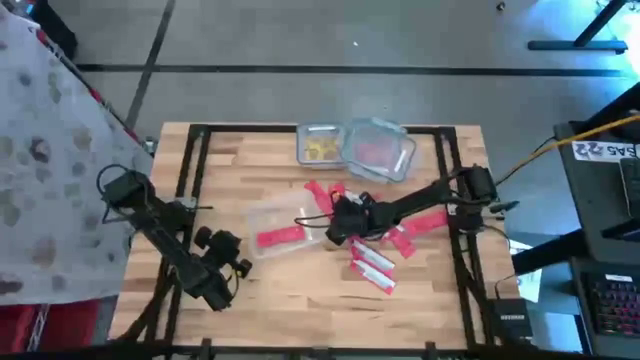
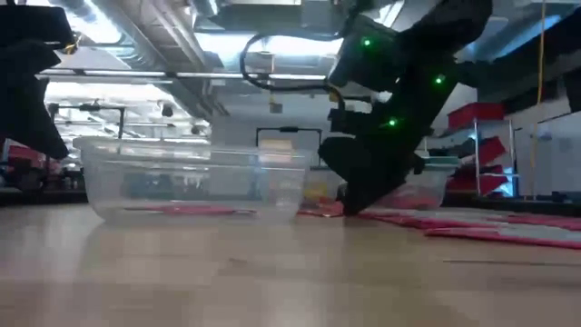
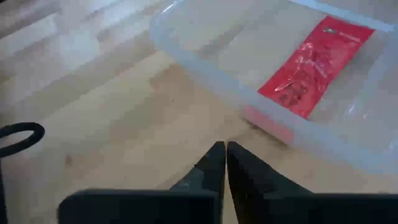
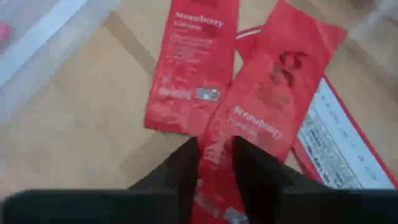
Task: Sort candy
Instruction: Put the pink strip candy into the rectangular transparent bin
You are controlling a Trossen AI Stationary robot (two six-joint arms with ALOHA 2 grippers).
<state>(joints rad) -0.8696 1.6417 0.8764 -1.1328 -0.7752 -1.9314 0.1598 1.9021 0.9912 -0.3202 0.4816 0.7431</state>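
The candy here is flat red packets: one point(image 1: 280, 237) lies inside a clear tub point(image 1: 262, 215) at mid-table, and several lie loose on the wood to its right point(image 1: 372, 270). My right gripper point(image 4: 214, 144) has come down among the loose ones and is closing on a red "Strawberry" packet point(image 4: 273, 81). My left gripper point(image 3: 221, 163) is shut on nothing and hovers over bare wood just short of the tub's near left side point(image 3: 205, 68). Two more clear tubs at the far edge hold yellow pieces point(image 1: 320, 148) and red candy point(image 1: 378, 152). My right gripper is closing on one end of the red packet point(image 4: 217, 163) with its two fingers point(image 4: 185, 168), which lie along the packet. They come slanting down from the table's right side. The rest of the packet lies flat on the table, overlapping a neighbouring packet point(image 4: 333, 146).
Another red packet point(image 4: 193, 68) lies right beside the one my right gripper is closing on, and one more point(image 1: 322, 190) lies farther back. The mid-table tub stands close to the left of my right gripper point(image 2: 349, 204). Black frame rails point(image 1: 190, 170) run along the table's left and right sides.
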